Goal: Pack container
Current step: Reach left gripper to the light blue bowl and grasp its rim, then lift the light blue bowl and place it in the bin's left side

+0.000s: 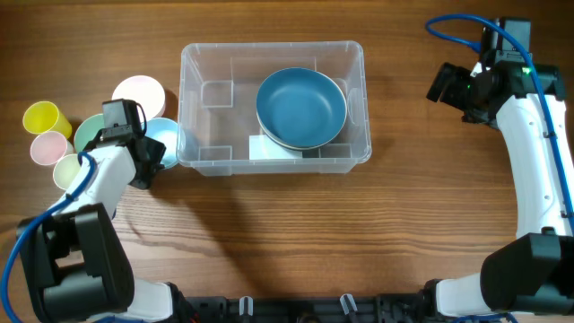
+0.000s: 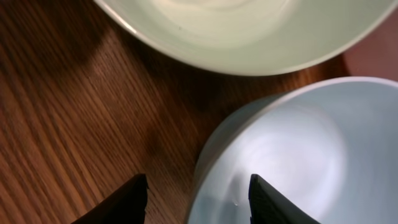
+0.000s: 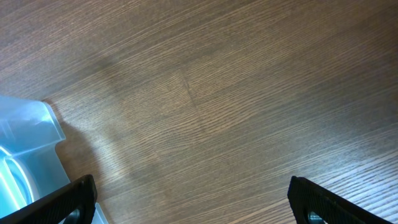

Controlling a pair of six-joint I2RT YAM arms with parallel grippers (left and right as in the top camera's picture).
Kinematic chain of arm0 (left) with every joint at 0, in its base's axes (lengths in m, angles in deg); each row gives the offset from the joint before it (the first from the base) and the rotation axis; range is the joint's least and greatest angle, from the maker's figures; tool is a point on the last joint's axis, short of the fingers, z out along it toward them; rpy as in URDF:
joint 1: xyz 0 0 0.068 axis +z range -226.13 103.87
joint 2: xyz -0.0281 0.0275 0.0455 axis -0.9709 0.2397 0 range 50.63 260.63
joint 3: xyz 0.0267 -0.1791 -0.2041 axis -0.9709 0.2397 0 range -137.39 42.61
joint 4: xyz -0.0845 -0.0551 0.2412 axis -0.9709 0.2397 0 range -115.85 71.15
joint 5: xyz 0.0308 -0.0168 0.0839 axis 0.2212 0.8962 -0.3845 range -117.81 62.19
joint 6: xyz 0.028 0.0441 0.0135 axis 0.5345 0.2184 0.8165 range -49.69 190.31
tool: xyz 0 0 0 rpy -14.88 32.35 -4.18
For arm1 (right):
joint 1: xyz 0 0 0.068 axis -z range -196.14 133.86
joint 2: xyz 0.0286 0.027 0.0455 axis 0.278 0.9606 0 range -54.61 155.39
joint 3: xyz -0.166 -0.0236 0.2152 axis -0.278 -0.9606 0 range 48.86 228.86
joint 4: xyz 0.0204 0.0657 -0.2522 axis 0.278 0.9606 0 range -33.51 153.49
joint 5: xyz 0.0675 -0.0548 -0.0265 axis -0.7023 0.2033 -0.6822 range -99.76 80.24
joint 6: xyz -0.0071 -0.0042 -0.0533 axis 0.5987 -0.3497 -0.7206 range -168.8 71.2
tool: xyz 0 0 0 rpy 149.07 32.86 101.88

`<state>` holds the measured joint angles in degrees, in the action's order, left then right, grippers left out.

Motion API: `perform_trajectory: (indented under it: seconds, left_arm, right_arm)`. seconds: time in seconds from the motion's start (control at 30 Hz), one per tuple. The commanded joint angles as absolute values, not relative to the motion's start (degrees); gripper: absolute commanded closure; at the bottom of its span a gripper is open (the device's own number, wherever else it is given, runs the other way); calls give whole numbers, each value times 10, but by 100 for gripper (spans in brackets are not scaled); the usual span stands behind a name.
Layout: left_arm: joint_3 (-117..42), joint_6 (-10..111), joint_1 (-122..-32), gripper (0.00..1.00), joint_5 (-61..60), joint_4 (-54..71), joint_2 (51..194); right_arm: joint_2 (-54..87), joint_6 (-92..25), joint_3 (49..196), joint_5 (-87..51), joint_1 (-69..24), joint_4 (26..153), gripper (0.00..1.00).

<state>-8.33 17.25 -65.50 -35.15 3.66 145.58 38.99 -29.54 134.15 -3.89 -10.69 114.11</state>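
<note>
Clear plastic container (image 1: 184,90) in the middle of the table (image 1: 404,224), long axis running left to right, one short wall turned toward each arm. Holds a dark blue bowl (image 1: 300,108) in its right half, partly over a white label (image 1: 269,151) on the floor; leaves the left half free.

Pale blue bowl (image 2: 298,155) on the table just outside the container's left short wall, too close to tell from overhead whether touching. Left claw (image 2: 198,178) low over that bowl and straddling its rim: one finger outside over the wood, the other inside the basin, jaws part-way apart with a gap on both sides, gripping nothing yet. Green bowl (image 2: 236,31) just beyond; pink bowl (image 1: 139,92) and three small cups (image 1: 47,148) nearby on the left side.

Right claw (image 3: 191,178) spread wide and empty above bare wood off the container's right end, only a corner of the container at the edge of its wrist view.

Key relation: container directly to the right of the left claw, nearest wall just beside it; right claw well apart from every loose bowl. Makes the left arm the nearer one by far. Probably calls for a pinch on the rim, a lift clear of the wall, then a short carry rightward along the long axis into the free left half
</note>
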Motion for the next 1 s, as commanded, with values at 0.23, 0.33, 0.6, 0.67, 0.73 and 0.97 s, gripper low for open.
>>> perform_trajectory:
  seconds: [0.23, 0.33, 0.6, 0.67, 0.73, 0.97]
  left_arm:
    - [-80, 175, -657, 78, -363, 42, 1458]
    - [-80, 176, -657, 82, -363, 55, 1446]
    - [-80, 176, -657, 96, -389, 92, 1354]
    - [-80, 176, -657, 96, -401, 105, 1328]
    - [-80, 176, -657, 96, -404, 111, 1312]
    - [-82, 176, -658, 96, -399, 141, 1273]
  right_arm:
    - [379, -293, 1344, -31, -108, 1140, 0]
    - [379, -293, 1344, -31, -108, 1140, 0]
    - [379, -293, 1344, -31, -108, 1140, 0]
    - [379, -293, 1344, -31, -108, 1140, 0]
    - [379, -293, 1344, -31, -108, 1140, 0]
    - [379, -293, 1344, -31, -108, 1140, 1]
